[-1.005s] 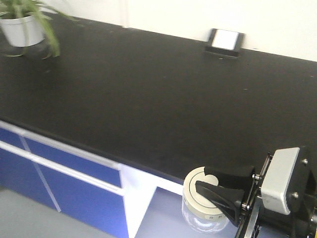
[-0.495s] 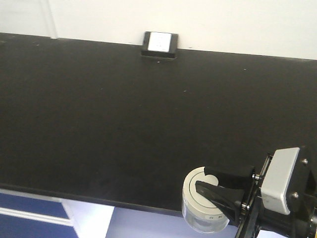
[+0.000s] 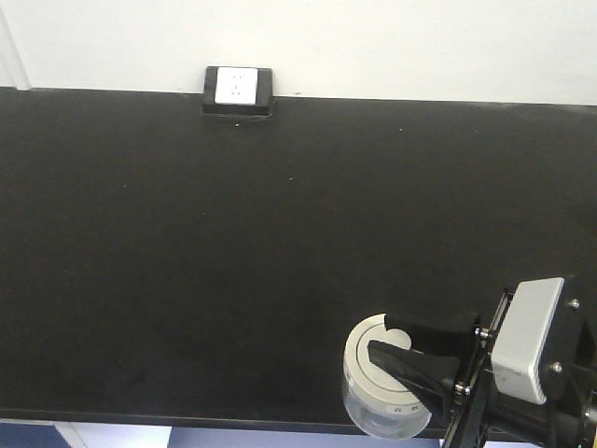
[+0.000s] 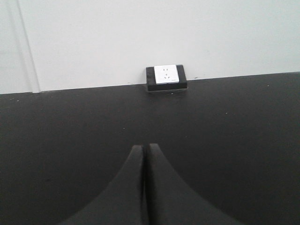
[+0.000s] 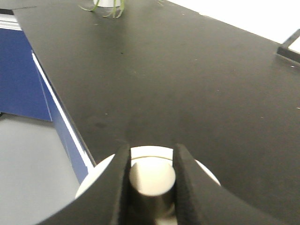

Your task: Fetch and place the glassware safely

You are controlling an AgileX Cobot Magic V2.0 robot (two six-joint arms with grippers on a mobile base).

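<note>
The glassware [image 3: 368,392], a squat clear jar with a cream-white lid, hangs at the bottom right of the front view, over the front edge of the black counter [image 3: 280,233]. My right gripper [image 3: 380,336] is shut on the lid's central knob [image 5: 152,178]. In the right wrist view the right gripper [image 5: 151,148] has one black finger on each side of the knob, and the lid's rim [image 5: 96,176] shows beyond them. My left gripper [image 4: 143,148] is shut with nothing in it and hovers above the counter [image 4: 234,140]. It does not show in the front view.
A black wall socket box [image 3: 239,91] with a white face sits at the counter's back edge against the white wall. Blue cabinet fronts [image 5: 18,79] run below the counter's front edge. Green plant leaves [image 5: 110,7] show at the counter's far end.
The front view has swung along the counter. The plant has left it and the blue cabinets nearly so, the socket has shifted left, and the counter now lies square across. The jar stays held in the right gripper.
</note>
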